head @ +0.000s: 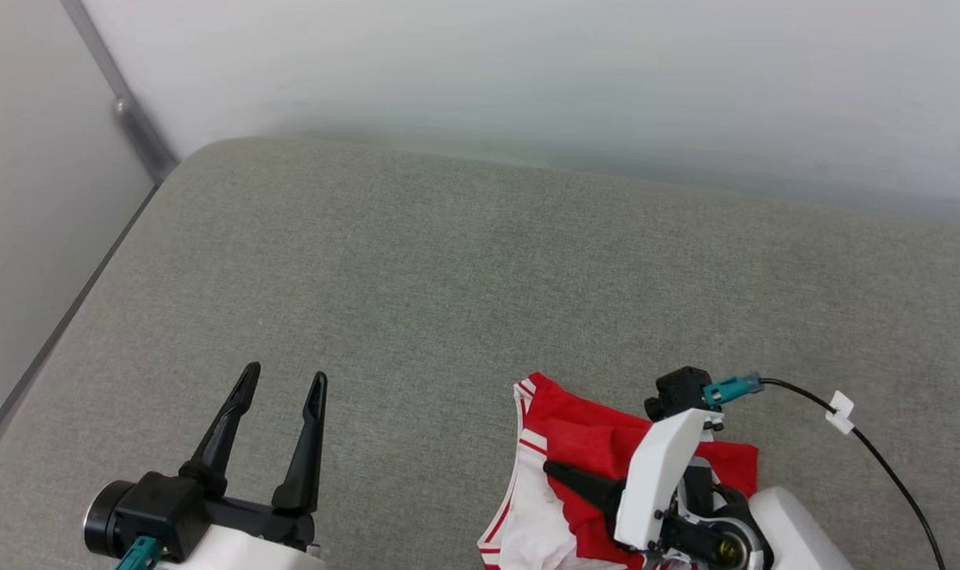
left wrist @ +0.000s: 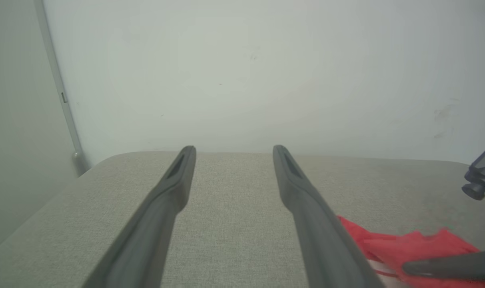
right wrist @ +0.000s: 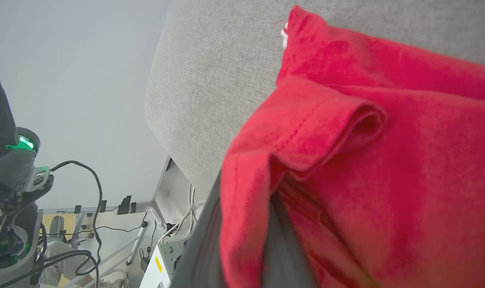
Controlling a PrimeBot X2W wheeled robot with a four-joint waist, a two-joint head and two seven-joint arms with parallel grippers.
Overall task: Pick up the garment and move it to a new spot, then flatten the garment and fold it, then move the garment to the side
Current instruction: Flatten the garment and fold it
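At the far left, a metal post [head: 135, 127] runs down the pale wall [head: 527, 71] to the corner of the grey padded surface [head: 448, 277].

The left gripper [head: 286, 372] hovers over bare grey cloth with its two dark fingers spread wide and nothing between them. In the left wrist view the left gripper [left wrist: 234, 149] points toward the wall, and the surface shows in the gap between its fingers.

To the right of the left gripper, well apart from it, lies the garment [head: 582, 435], bunched up on the surface. Its red body is heaped in folds. A white sleeve [head: 527, 514] with red-striped trim hangs on the side facing the left gripper. From the left wrist view the garment [left wrist: 406, 244] shows as a red heap just beyond that gripper's right finger.

The right gripper [head: 559, 473] reaches in from the right, its fingers pointing toward the left gripper and pressed together on a fold of the red fabric. In the right wrist view the garment [right wrist: 386, 160] wraps over the dark fingers [right wrist: 284, 252], a hemmed edge curling just above them, and their tips are hidden in the cloth.

Right of the right gripper, a black cable [head: 883, 463] with a white tag [head: 841, 412] trails from a teal plug [head: 733, 388] on the wrist across the surface.
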